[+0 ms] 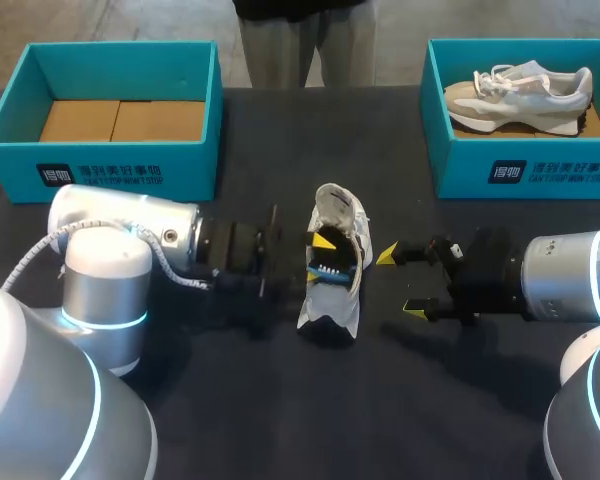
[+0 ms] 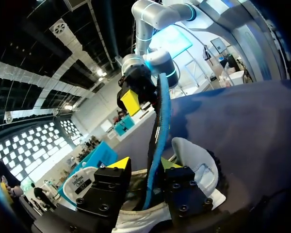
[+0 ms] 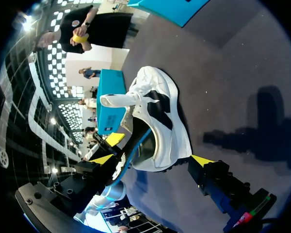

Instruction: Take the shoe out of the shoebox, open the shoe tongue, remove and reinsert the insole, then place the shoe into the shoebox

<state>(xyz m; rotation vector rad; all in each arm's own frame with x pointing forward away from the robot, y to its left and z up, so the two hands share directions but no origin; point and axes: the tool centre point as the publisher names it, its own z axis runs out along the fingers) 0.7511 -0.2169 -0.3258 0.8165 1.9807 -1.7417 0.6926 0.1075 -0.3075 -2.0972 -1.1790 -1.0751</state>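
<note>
The left gripper (image 1: pixel 322 256) has its jaws closed on the blue insole (image 2: pixel 158 121) at the mouth of the white shoe (image 1: pixel 338 215), mid-surface (image 1: pixel 280 420). The right gripper (image 1: pixel 404 283), jaws open, sits just right of it, apart. A second shoe (image 1: pixel 520 92) lies in the far-right shoebox (image 1: pixel 525 172).

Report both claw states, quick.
Left claw: at the shoe, by its blue insole; whether it grips cannot be told.
Right claw: open, holding nothing, beside the shoe.
</note>
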